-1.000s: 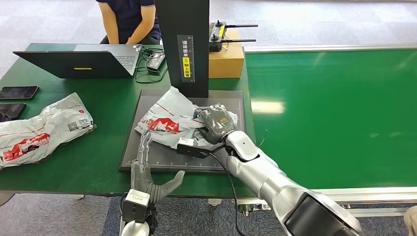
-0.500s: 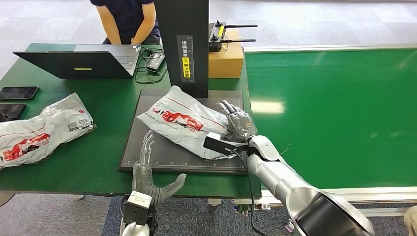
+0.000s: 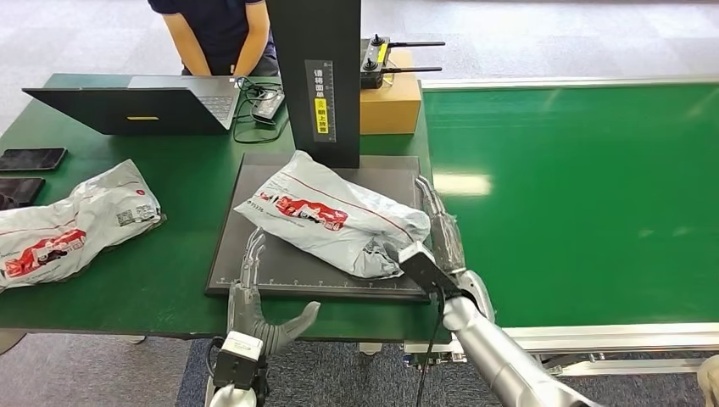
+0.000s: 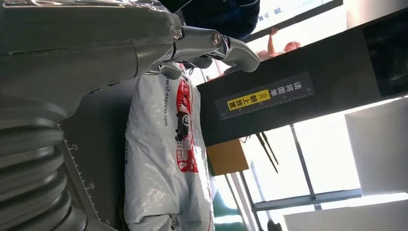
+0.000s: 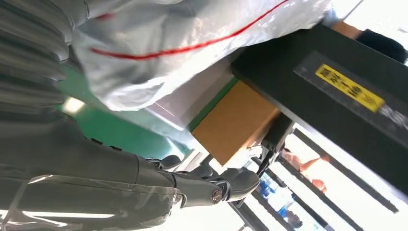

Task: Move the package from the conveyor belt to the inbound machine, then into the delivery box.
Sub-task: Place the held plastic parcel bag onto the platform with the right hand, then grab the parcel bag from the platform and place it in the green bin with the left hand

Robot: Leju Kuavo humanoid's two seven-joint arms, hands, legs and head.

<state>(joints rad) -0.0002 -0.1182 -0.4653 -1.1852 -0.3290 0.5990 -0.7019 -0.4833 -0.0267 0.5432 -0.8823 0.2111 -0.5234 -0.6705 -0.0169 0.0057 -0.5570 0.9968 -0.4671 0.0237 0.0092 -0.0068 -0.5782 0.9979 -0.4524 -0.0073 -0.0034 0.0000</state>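
Phones [image 3: 32, 158] lie at nine o'clock on the green table [image 3: 182, 182], dark and flat, with a second grey courier bag [image 3: 72, 225] just below them toward eight o'clock. At eleven o'clock we see a laptop [image 3: 136, 108], and behind it a person [image 3: 220, 34] seated at the table's far edge. Our left hand [image 3: 254, 309] sits at seven o'clock, fingers spread and apart, holding nothing, its fingertips reaching over the near edge of the black platform. The package [image 3: 335, 220], a grey bag with red print, lies on the inbound machine's black platform [image 3: 229, 246] in the middle of our view, in front of the machine's dark upright column [image 3: 315, 80]. A cardboard box [image 3: 390, 102] with a black controller [image 3: 377, 59] on it stands at one o'clock beside the column. Our right hand [image 3: 441, 233] is at five o'clock, just beside the package's right end at the platform's edge, fingers straight and apart, gripping nothing; whether it touches the bag we cannot tell. The green conveyor belt [image 3: 576, 195] fills three o'clock.
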